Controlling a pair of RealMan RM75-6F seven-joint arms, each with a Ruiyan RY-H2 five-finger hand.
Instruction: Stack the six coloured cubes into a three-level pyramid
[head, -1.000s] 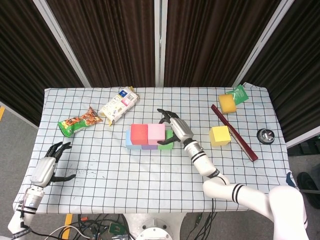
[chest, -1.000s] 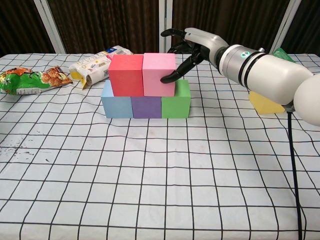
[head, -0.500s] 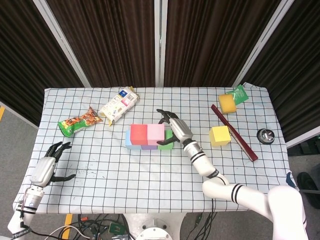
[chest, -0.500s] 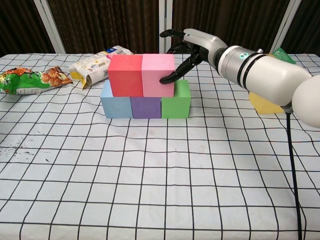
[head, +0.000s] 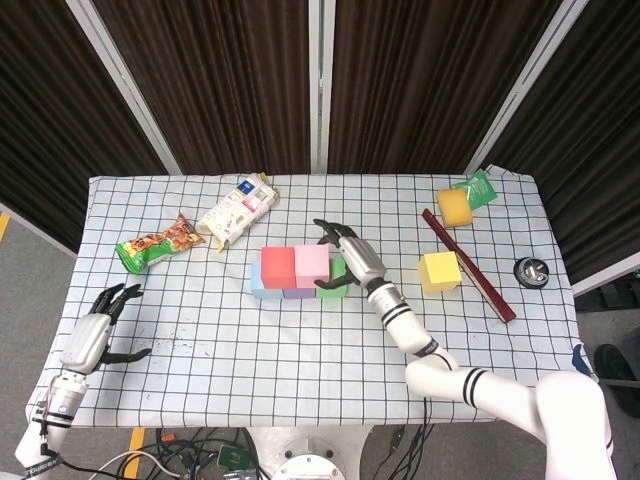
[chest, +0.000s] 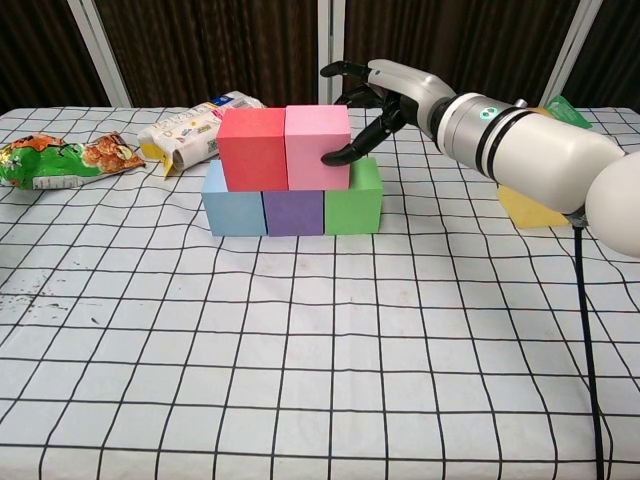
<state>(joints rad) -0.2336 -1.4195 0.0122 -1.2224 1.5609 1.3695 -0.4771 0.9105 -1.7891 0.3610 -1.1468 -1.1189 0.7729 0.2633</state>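
Blue (chest: 232, 212), purple (chest: 293, 212) and green (chest: 352, 200) cubes stand in a row on the checked cloth. On top of them sit a red cube (chest: 252, 150) and a pink cube (chest: 316, 148), side by side. My right hand (chest: 385, 95) hovers at the pink cube's right rear corner, its thumb tip at the cube's front face and its fingers spread behind it. A yellow cube (head: 439, 271) lies alone to the right of the stack. My left hand (head: 100, 330) hovers near the table's front left edge with fingers apart, holding nothing.
Two snack packets (head: 160, 241) (head: 237, 209) lie at the back left. A yellow sponge (head: 454, 206) and a green packet (head: 477, 187) sit at the back right. A dark red stick (head: 468, 265) runs diagonally beside the yellow cube, with a round black object (head: 530, 271) beyond it.
The right hand and the pink cube have shifted only by a hair. The left hand has not moved.
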